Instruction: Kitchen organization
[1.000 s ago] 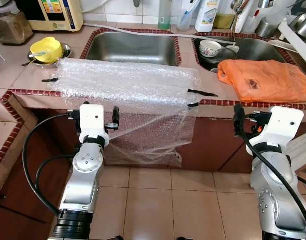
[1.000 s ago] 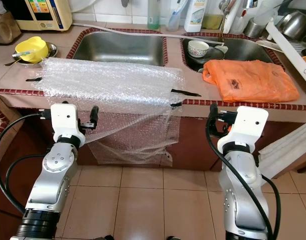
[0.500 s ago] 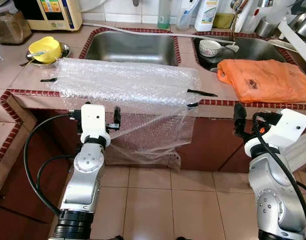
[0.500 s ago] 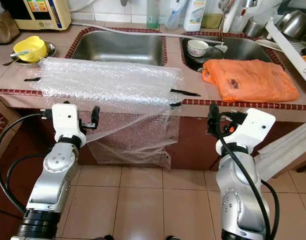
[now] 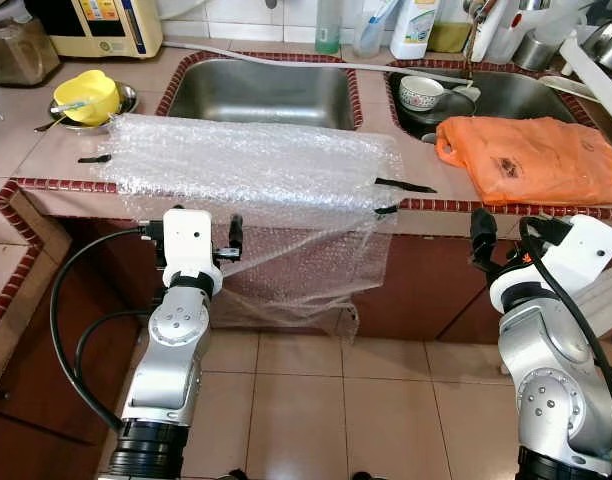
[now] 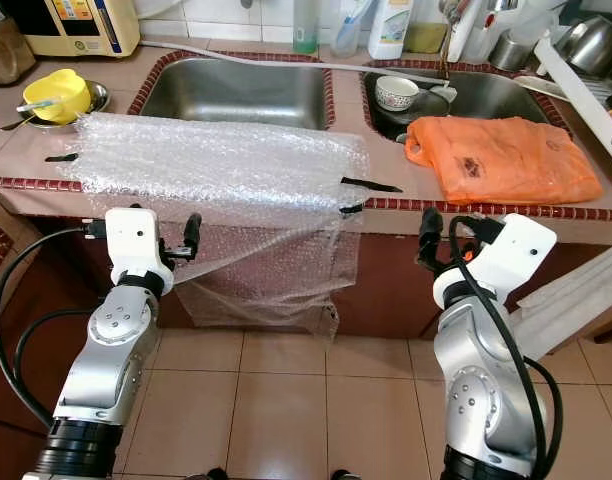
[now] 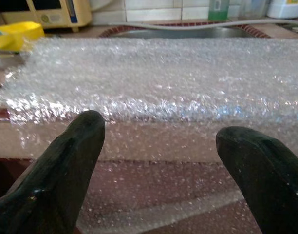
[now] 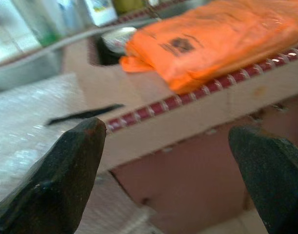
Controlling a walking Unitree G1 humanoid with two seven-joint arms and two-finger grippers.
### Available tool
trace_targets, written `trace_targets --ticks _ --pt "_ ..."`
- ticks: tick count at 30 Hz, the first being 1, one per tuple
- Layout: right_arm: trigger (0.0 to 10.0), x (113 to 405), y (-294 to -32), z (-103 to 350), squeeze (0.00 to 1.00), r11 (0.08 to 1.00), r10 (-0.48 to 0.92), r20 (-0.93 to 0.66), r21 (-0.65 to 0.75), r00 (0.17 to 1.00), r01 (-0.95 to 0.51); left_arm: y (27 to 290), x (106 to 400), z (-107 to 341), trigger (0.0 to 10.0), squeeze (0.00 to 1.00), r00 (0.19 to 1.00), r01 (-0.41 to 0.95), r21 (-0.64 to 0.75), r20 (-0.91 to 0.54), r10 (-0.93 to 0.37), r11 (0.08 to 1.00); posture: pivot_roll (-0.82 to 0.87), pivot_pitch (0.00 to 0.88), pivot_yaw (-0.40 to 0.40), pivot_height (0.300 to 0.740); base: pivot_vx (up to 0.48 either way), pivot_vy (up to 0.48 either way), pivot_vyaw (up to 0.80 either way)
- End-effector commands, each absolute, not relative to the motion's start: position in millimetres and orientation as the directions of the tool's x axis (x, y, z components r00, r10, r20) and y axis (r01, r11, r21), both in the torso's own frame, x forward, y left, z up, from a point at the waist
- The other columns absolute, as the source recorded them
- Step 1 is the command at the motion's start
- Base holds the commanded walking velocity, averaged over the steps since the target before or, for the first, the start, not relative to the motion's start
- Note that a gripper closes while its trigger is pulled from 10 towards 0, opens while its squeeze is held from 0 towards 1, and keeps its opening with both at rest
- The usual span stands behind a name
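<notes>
while facing bubble wrap (image 7: 154,83), left gripper (image 7: 158,161), right gripper (image 8: 168,170) jaws wide, empty.

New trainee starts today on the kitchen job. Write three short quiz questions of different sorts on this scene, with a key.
1. True or false: the bubble wrap lies on the counter and part of it hangs down over the front edge.
2. What lies on the counter in front of the right-hand sink? A) an orange plastic bag B) a blue towel C) a cutting board
3. Fill in: the yellow bowl sits to the ___ of the left sink, by the robot's sides.

Key
1. True.
2. A, the orange plastic bag.
3. Left.

Both the left tool and the right tool are open, above counter height.
</notes>
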State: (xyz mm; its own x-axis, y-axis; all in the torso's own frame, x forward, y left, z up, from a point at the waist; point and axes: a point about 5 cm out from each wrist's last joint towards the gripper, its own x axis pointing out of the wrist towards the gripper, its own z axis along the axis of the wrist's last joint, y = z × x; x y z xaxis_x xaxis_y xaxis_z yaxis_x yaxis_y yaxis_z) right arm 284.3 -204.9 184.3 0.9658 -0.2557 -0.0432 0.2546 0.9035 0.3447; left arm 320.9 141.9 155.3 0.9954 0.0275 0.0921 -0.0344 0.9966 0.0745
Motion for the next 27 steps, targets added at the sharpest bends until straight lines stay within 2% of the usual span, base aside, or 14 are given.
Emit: trace_targets --ticks 1,5,8,9,10,12,17,27 --pt "10.0 283 -209 186 0.00 0.901 -0.273 -0.054 0.336 0.961 0.275 140 320 151 10.0 0.00 0.998 -0.020 0.060 0.062 0.017 0.998 -0.07 0.200 -0.006 0.740 0.000 0.000 0.00" --pt "10.0 283 -209 184 0.00 0.907 -0.288 -0.080 0.296 0.954 0.299 138 321 151 10.0 0.00 0.999 -0.003 0.038 0.049 0.002 0.999 -0.07 0.202 -0.006 0.740 0.000 0.000 0.00" --pt "10.0 283 -213 180 0.00 0.929 -0.343 -0.109 0.108 0.933 0.354 137 321 150 10.0 0.00 0.999 0.001 0.036 0.045 -0.002 0.999 -0.07 0.206 -0.006 0.740 0.000 0.000 0.00" --pt "10.0 283 -213 180 0.00 0.929 -0.343 -0.109 0.108 0.933 0.354 137 321 150 10.0 0.00 0.999 0.001 0.036 0.045 -0.002 0.999 -0.07 0.206 -0.006 0.740 0.000 0.000 0.00" --pt "10.0 284 -214 180 0.00 0.933 -0.357 -0.099 0.013 0.929 0.360 136 320 149 10.0 0.00 0.999 0.009 0.016 0.034 -0.009 1.000 -0.07 0.208 -0.006 0.740 0.000 0.000 0.00" --pt "10.0 284 -212 181 0.00 0.935 -0.355 -0.077 -0.040 0.932 0.352 134 320 149 10.0 0.00 1.000 0.025 -0.037 0.012 -0.025 0.999 -0.07 0.207 -0.006 0.740 0.000 0.000 0.00" --pt "10.0 284 -209 181 0.00 0.935 -0.351 -0.071 -0.083 0.934 0.345 124 322 157 10.0 0.00 0.996 0.090 -0.095 0.028 -0.088 0.991 -0.07 0.206 -0.003 0.740 0.000 0.000 0.00" --pt "10.0 281 -207 172 0.00 0.933 -0.356 -0.089 -0.087 0.930 0.349 124 323 156 10.0 0.00 0.994 0.105 -0.069 0.018 -0.104 0.992 -0.05 0.207 0.011 0.740 0.000 0.000 0.00"
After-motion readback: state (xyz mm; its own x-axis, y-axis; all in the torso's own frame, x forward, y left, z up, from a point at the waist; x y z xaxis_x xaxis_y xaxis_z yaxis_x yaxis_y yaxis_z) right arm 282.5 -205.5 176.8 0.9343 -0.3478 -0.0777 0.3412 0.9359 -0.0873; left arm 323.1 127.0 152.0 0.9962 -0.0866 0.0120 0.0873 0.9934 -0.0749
